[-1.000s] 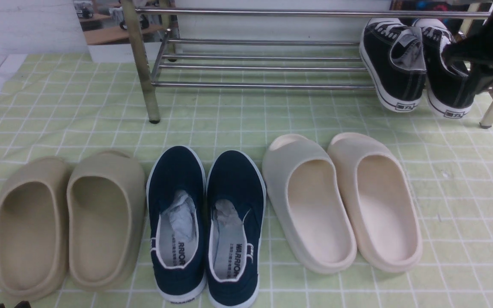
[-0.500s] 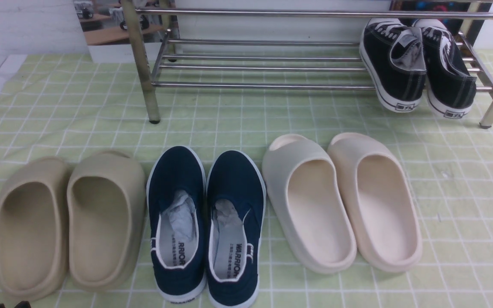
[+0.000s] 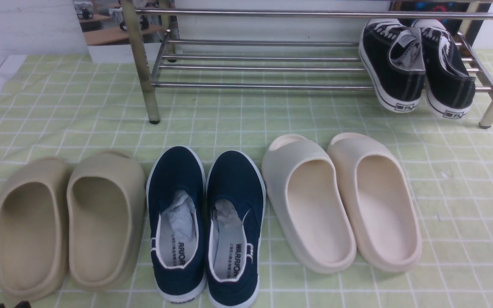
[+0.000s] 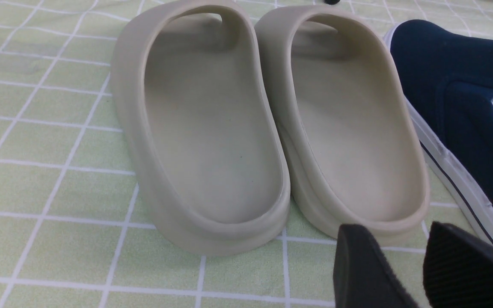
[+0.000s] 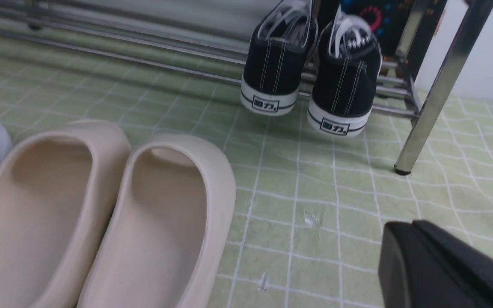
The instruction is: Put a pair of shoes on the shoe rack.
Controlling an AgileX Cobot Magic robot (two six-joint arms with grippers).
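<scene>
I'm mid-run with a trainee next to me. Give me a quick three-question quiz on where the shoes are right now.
1. True or false: the black sneakers sit at the right end of the shoe rack, with their heels hanging past its front bar.
2. Which pair lies between the tan slides and the cream slides? A) navy slip-ons B) black sneakers C) no pair
3. How many pairs lie on the checked cloth, off the rack?
Key: 1 true; 2 A; 3 three.
</scene>
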